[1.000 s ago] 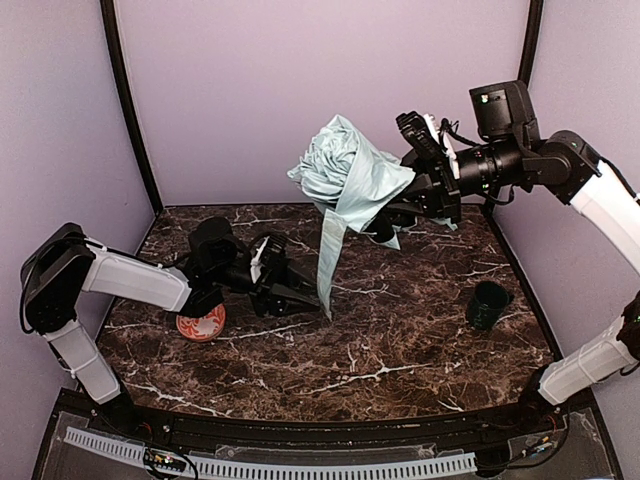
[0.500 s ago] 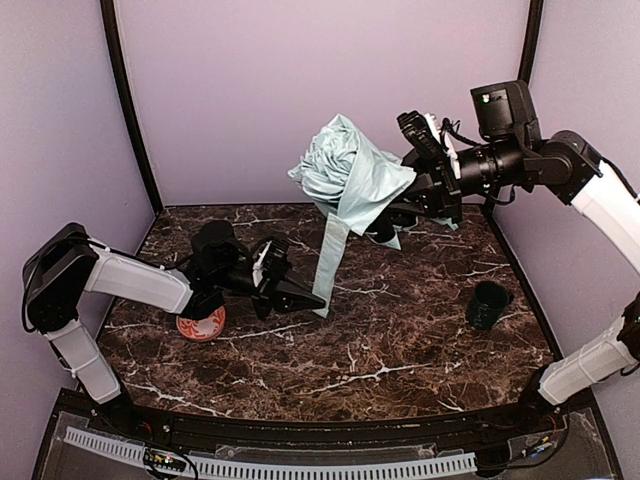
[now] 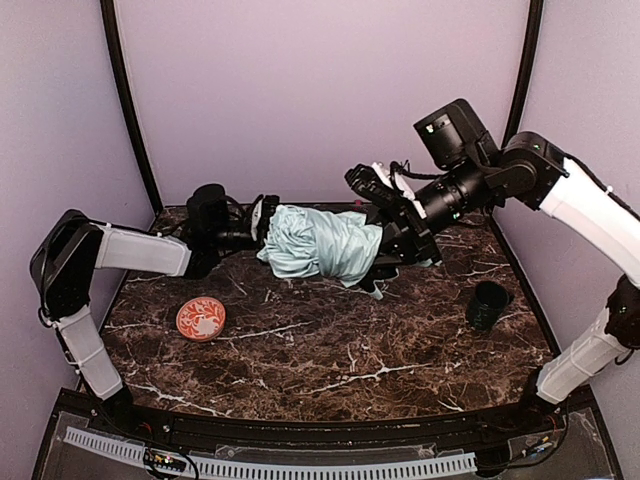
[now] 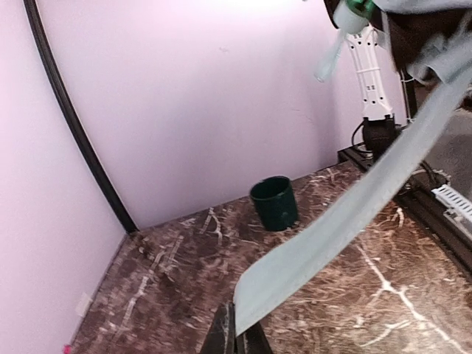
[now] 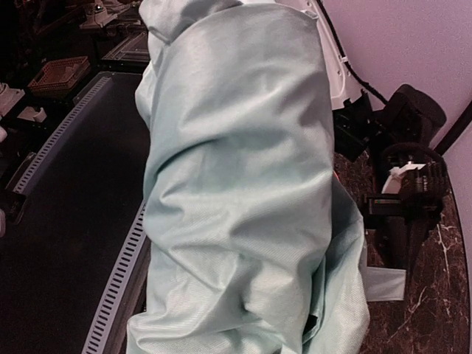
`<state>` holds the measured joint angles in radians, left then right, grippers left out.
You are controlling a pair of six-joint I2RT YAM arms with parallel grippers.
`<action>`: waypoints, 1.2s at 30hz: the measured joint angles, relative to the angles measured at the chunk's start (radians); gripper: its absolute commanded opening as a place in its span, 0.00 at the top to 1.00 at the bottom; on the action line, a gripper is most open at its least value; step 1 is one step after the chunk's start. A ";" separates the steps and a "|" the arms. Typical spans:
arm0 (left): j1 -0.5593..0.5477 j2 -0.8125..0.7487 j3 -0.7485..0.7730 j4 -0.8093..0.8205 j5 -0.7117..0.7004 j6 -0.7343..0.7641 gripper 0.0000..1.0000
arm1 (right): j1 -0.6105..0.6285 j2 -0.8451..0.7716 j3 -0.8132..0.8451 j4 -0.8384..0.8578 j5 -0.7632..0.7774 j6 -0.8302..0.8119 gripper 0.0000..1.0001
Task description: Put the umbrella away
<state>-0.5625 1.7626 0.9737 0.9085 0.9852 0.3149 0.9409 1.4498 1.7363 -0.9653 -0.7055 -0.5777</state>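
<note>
Surface of dark veined marble, seen from above, with two bystanders on its near side: an orange patterned dish toward the left and a dark green cup toward the right, both well apart from the work. Beyond them, near the back wall, the umbrella hangs clear of the surface as a crumpled mint bundle lying roughly level.

The right hand carries it from the right end, its narrowly parted jaws closed on the bundle. This grip is judged from the bundle's being aloft, and it leaves the canopy free all round. The left hand is behind and below the bundle. Its wrist view shows the fingertips fully closed, pinching the end of the closing strap, which runs taut up and away toward the bundle. The likely purpose is to draw the strap round the gathered fabric and bind it before stowing.

Hidden or doubtful:
- The right hand's fingers are buried under fabric, which fills the middle of the right wrist view.
- The shaft and the handle cannot be picked out with confidence.
- A pale green-tipped object at the top edge of the left wrist view is blurred and cut off.
- No fastener on the strap can be made out, and no holder for the umbrella is evident.
</note>
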 measured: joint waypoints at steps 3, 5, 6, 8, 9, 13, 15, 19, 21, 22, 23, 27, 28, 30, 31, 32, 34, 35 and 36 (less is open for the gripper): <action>0.006 0.003 0.135 -0.101 -0.017 0.121 1.00 | 0.026 0.012 -0.050 0.001 -0.002 0.004 1.00; 0.010 0.003 0.219 -0.157 -0.019 0.188 1.00 | 0.028 0.009 -0.116 0.041 -0.011 0.019 1.00; 0.011 0.003 0.269 -0.196 -0.018 0.225 1.00 | 0.027 0.004 -0.177 0.088 -0.016 0.036 1.00; 0.011 0.000 0.324 -0.252 -0.006 0.282 1.00 | 0.025 0.004 -0.286 0.192 -0.013 0.068 1.00; 0.009 -0.006 0.336 -0.275 -0.001 0.306 1.00 | 0.024 0.005 -0.334 0.238 -0.007 0.085 1.00; -0.031 -0.044 0.324 -0.391 -0.033 0.430 1.00 | 0.018 0.022 -0.497 0.415 0.030 0.163 1.00; -0.062 -0.079 0.282 -0.410 -0.069 0.472 1.00 | 0.007 0.057 -0.534 0.466 0.029 0.207 1.00; -0.111 -0.203 0.116 -0.394 -0.116 0.488 1.00 | -0.052 0.098 -0.625 0.565 0.024 0.293 1.00; -0.134 -0.255 0.037 -0.377 -0.146 0.486 1.00 | -0.087 0.124 -0.643 0.599 0.019 0.331 1.00; -0.150 -0.277 -0.006 -0.357 -0.169 0.483 1.00 | -0.100 0.142 -0.644 0.620 0.017 0.351 1.00; -0.165 -0.296 -0.049 -0.335 -0.189 0.476 1.00 | -0.109 0.161 -0.644 0.644 0.015 0.371 1.00; -0.221 -0.344 -0.195 -0.264 -0.279 0.451 1.00 | -0.129 0.212 -0.669 0.730 0.014 0.461 1.00; -0.243 -0.348 -0.220 -0.258 -0.308 0.452 1.00 | -0.135 0.222 -0.676 0.745 0.015 0.481 1.00; -0.292 -0.348 -0.253 -0.269 -0.372 0.467 1.00 | -0.146 0.238 -0.686 0.771 0.018 0.515 1.00; -0.315 -0.348 -0.267 -0.276 -0.412 0.476 1.00 | -0.151 0.246 -0.693 0.788 0.020 0.535 1.00; -0.334 -0.348 -0.277 -0.283 -0.449 0.485 1.00 | -0.154 0.252 -0.702 0.803 0.021 0.557 1.00; -0.363 -0.347 -0.296 -0.293 -0.513 0.505 1.00 | -0.154 0.262 -0.715 0.821 0.027 0.586 1.00; -0.381 -0.343 -0.302 -0.303 -0.549 0.520 1.00 | -0.154 0.272 -0.720 0.833 0.030 0.600 1.00; -0.400 -0.332 -0.303 -0.316 -0.587 0.535 1.00 | -0.154 0.287 -0.725 0.847 0.032 0.613 1.00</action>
<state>-0.9623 1.4311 0.6708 0.5922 0.3985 0.8501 0.7864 1.7367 1.0115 -0.1184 -0.6735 0.0353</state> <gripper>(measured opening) 0.007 0.216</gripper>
